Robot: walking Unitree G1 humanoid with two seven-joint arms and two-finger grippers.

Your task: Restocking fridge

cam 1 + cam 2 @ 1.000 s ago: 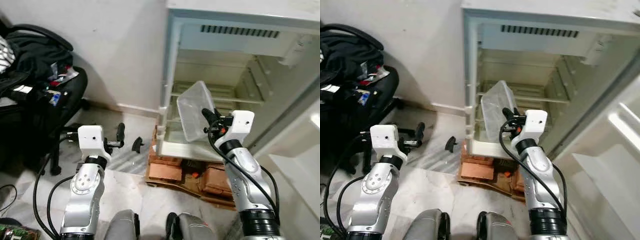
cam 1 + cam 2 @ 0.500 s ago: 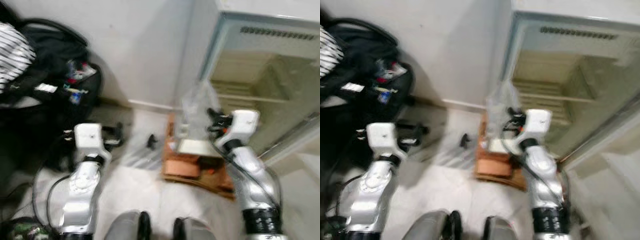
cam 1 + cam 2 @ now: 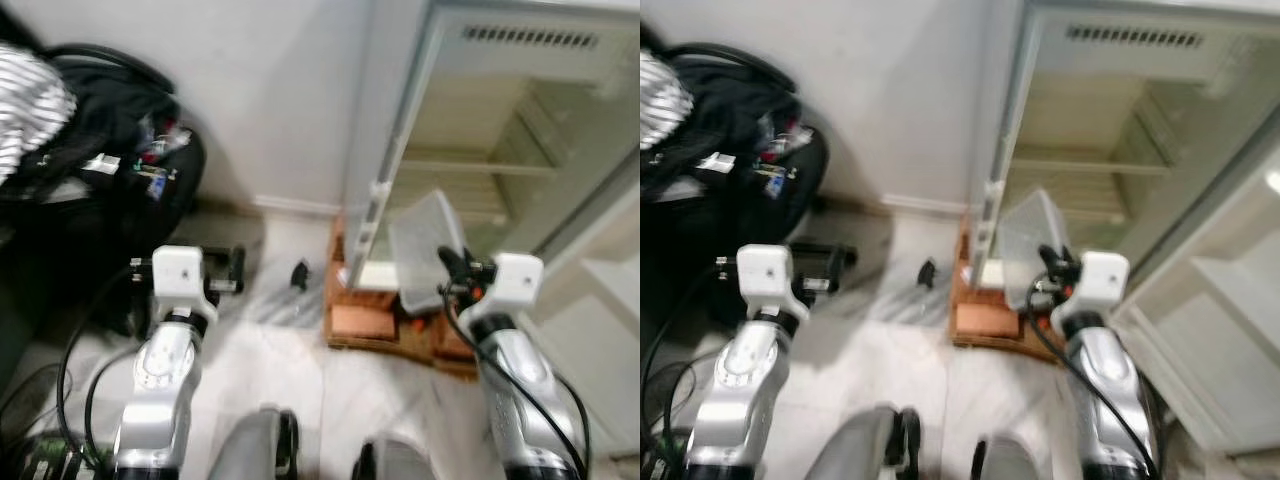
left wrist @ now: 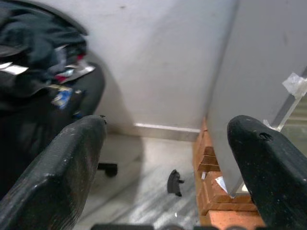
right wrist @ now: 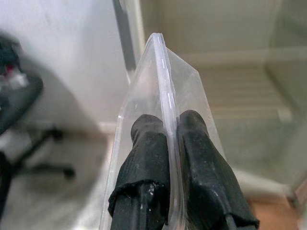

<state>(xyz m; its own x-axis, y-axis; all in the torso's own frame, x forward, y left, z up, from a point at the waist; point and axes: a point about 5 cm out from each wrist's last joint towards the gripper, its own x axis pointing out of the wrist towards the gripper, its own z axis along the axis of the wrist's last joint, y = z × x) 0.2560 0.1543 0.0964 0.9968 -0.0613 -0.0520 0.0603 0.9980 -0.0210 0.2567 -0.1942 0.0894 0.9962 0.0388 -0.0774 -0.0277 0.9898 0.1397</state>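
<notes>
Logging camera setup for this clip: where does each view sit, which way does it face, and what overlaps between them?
Left eye view: head camera, aimed forward and down at the open fridge; both silver arms show.
Right eye view: its stereo twin, same scene.
Left wrist view: on the left arm, looking along the open left gripper at the wall, bricks and chair.
Right wrist view: along the right gripper, shut on the clear container.
Shared: container and fridge appear in eye and right wrist views.
</notes>
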